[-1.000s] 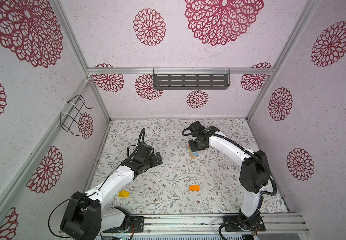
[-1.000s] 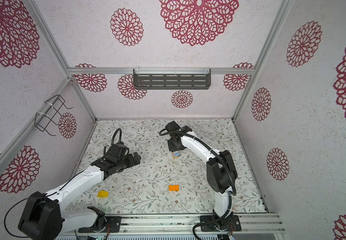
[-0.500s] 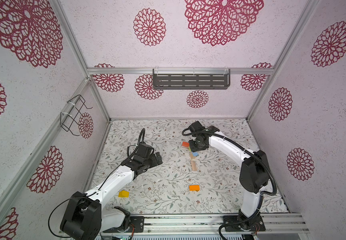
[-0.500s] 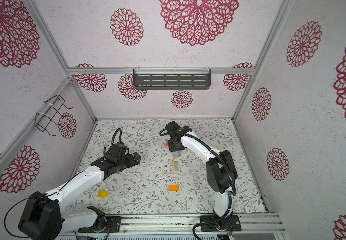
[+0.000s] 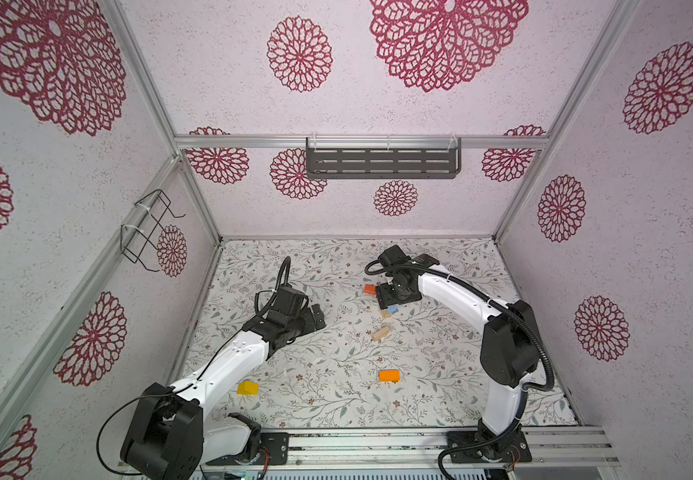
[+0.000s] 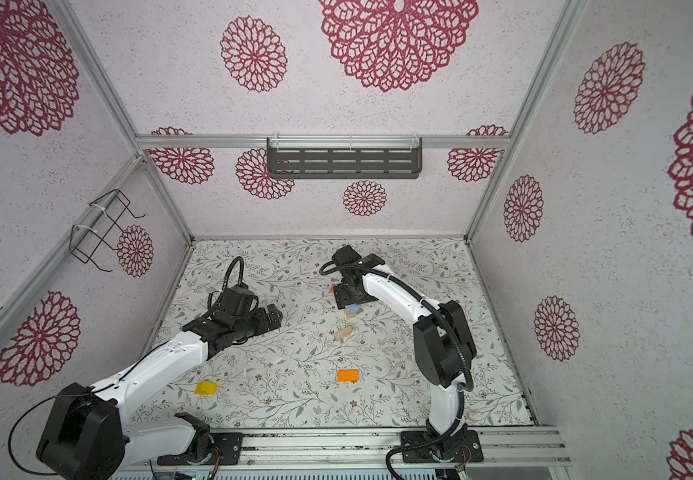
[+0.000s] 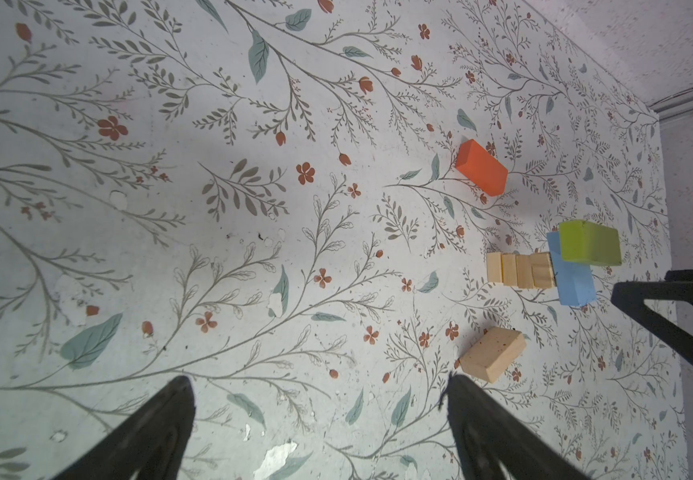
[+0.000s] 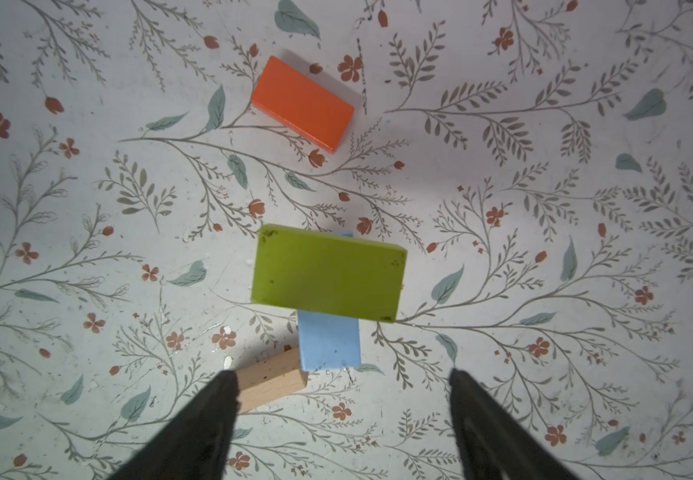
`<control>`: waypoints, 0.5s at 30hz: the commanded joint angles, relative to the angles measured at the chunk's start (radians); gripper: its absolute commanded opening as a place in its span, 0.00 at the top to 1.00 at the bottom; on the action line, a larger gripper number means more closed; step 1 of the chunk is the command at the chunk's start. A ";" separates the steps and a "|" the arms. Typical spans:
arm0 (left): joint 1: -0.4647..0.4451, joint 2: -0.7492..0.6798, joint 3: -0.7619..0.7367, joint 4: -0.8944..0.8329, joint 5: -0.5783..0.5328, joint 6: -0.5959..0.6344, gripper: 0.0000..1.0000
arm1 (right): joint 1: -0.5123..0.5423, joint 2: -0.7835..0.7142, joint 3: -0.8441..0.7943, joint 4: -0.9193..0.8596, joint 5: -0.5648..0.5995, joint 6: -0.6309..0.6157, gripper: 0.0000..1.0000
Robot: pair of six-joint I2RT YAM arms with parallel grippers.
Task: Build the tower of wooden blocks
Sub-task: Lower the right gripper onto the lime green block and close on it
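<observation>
Both the left gripper and right gripper were spread and empty, so the right, poised over the wood block tower mid-way across the mat, probably needed to lift straight off before fetching the red-orange block at the tower's ten o'clock.

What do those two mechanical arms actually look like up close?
The left arm and right arm have white shells, bulky black joints and black cables looping outside. The left tool and right tool each end in two tapering black fingers.
</observation>
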 commanded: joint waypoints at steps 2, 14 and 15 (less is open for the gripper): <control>0.001 0.009 0.010 0.020 0.002 0.000 0.03 | -0.004 -0.017 0.052 -0.005 0.016 -0.004 0.01; 0.005 0.028 0.009 0.034 0.005 0.011 0.03 | -0.002 0.038 0.093 0.021 0.015 0.000 0.01; 0.007 0.028 0.007 0.035 0.005 0.010 0.03 | -0.002 0.044 0.098 0.023 0.012 0.001 0.01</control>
